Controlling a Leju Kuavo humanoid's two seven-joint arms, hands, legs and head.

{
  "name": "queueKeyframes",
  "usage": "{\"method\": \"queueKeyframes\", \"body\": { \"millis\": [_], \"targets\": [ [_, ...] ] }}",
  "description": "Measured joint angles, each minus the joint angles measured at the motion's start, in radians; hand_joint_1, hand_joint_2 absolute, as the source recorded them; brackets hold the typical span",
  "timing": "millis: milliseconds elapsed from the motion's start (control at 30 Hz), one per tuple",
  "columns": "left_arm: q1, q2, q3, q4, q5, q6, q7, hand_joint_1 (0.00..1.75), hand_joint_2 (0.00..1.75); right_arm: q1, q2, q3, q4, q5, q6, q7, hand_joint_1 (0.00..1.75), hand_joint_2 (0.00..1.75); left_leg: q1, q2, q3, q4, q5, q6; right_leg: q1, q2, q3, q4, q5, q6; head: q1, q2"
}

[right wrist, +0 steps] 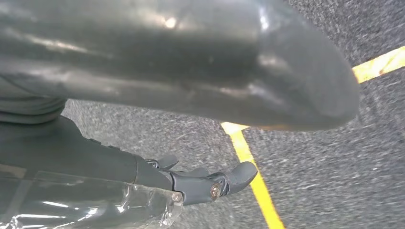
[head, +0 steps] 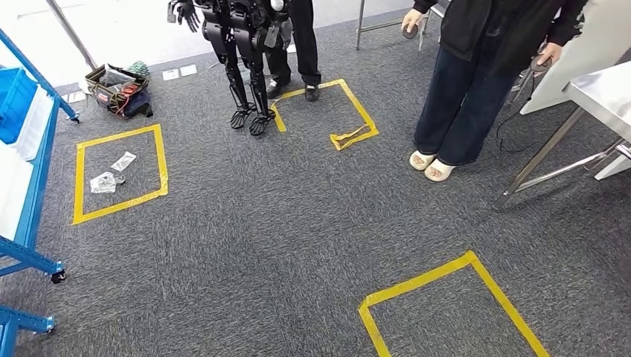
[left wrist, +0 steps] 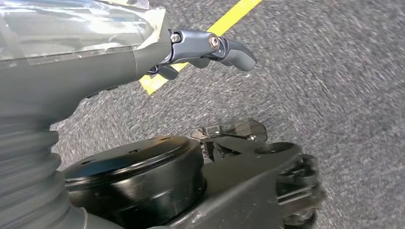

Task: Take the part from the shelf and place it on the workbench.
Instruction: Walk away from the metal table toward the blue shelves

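Both wrist views show clear plastic against a hand: the left hand has clear protective plastic taped around it, the right hand has clear plastic wrap beside its fingers, the hand's own protective cover, w/ fingers mostly hidden. Beyond: grey carpet, yellow tape squares, blue shelf left, workbench far right, a person beside it.
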Motion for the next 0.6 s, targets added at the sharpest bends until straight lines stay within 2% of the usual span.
{"method": "queueKeyframes", "body": {
  "millis": [67,100,133,200,233,267,333,400,433,467,500,533,567,600],
  "targets": [
    [-0.003,0.000,0.000,0.000,0.000,0.000,-0.001,0.00,1.75,0.000,0.001,0.000,0.000,0.000,0.000,0.000,0.00,0.00,-0.006,0.046,0.071,-0.128,0.041,0.008,0.007,-0.021,0.004,0.001,-0.005,0.003,0.001,0.000],
    [-0.004,0.000,0.000,0.000,-0.001,0.000,-0.002,0.00,1.75,0.000,0.001,0.000,0.000,-0.001,0.000,0.000,0.00,0.00,-0.010,0.060,0.089,-0.163,0.048,0.012,0.011,-0.031,0.006,0.001,-0.008,0.006,0.002,0.000],
    [-0.005,0.000,0.000,0.000,-0.002,0.000,-0.002,0.00,1.75,0.000,0.001,0.000,0.000,-0.002,0.000,0.000,0.00,0.00,-0.015,0.063,0.094,-0.176,0.047,0.016,0.014,-0.041,0.008,0.001,-0.009,0.010,0.004,0.000],
    [-0.004,0.000,0.000,0.001,-0.004,0.000,-0.001,0.00,1.75,-0.001,0.002,0.000,0.000,-0.004,0.000,0.000,0.00,0.00,-0.016,0.037,0.092,-0.183,0.053,0.027,0.013,-0.055,0.010,0.002,-0.014,0.018,0.005,0.000],
    [-0.003,0.000,0.000,0.001,-0.006,0.000,0.001,0.00,1.75,-0.002,0.003,0.000,-0.001,-0.005,-0.001,-0.001,0.00,0.00,-0.015,0.026,0.092,-0.188,0.057,0.034,0.012,-0.040,0.005,0.012,-0.021,0.022,0.006,0.000],
    [-0.004,0.000,0.000,0.001,-0.007,0.000,0.002,0.00,1.75,-0.001,0.004,0.000,-0.001,-0.005,-0.001,-0.002,0.00,0.00,-0.012,0.014,0.093,-0.192,0.062,0.041,0.010,-0.012,-0.007,0.040,-0.037,0.024,0.006,0.000],
    [-0.009,-0.001,0.000,0.001,-0.010,-0.001,0.004,0.00,1.75,0.003,0.006,0.000,-0.001,-0.006,-0.002,-0.003,0.00,0.00,-0.010,-0.010,0.092,-0.196,0.068,0.050,0.006,0.052,-0.060,0.154,-0.087,0.020,0.008,0.000],
    [-0.012,-0.003,0.000,0.002,-0.011,-0.003,0.006,0.00,1.75,0.008,0.006,0.000,-0.001,-0.006,-0.002,-0.003,0.00,0.00,-0.009,-0.041,0.089,-0.195,0.071,0.052,0.003,0.071,-0.119,0.271,-0.125,0.022,0.008,0.000],
    [-0.011,-0.003,0.000,0.002,-0.011,-0.003,0.007,0.00,1.75,0.010,0.006,0.000,-0.001,-0.007,-0.002,-0.003,0.00,0.00,-0.009,-0.056,0.088,-0.195,0.072,0.051,0.001,0.073,-0.128,0.286,-0.123,0.028,0.008,0.000],
    [-0.011,-0.004,0.000,0.002,-0.011,-0.003,0.008,0.00,1.75,0.011,0.006,0.000,-0.001,-0.007,-0.002,-0.004,0.00,0.00,-0.007,-0.072,0.089,-0.194,0.073,0.049,-0.002,0.076,-0.118,0.259,-0.103,0.039,0.008,0.000],
    [-0.011,-0.004,0.000,0.002,-0.011,-0.002,0.008,0.00,1.75,0.011,0.006,0.000,-0.001,-0.007,-0.002,-0.004,0.00,0.00,-0.005,-0.087,0.089,-0.193,0.074,0.046,-0.008,0.087,-0.091,0.196,-0.072,0.053,0.008,0.000],
    [-0.011,-0.003,0.000,0.002,-0.011,-0.002,0.009,0.00,1.75,0.011,0.007,0.000,-0.001,-0.006,-0.001,-0.005,0.00,0.00,-0.003,-0.101,0.088,-0.190,0.074,0.040,-0.015,0.111,-0.059,0.122,-0.044,0.064,0.009,0.000],
    [-0.012,-0.003,0.000,0.002,-0.011,-0.001,0.009,0.00,1.75,0.011,0.008,0.000,-0.001,-0.006,0.000,-0.006,0.00,0.00,-0.004,-0.114,0.085,-0.187,0.074,0.035,-0.020,0.131,-0.034,0.061,-0.021,0.068,0.010,0.000],
    [-0.013,-0.003,0.000,0.002,-0.011,0.000,0.009,0.00,1.75,0.011,0.009,0.000,-0.001,-0.006,0.001,-0.007,0.00,0.00,-0.005,-0.125,0.082,-0.185,0.075,0.028,-0.022,0.147,-0.018,0.024,-0.008,0.066,0.010,0.000]
  ]
}}
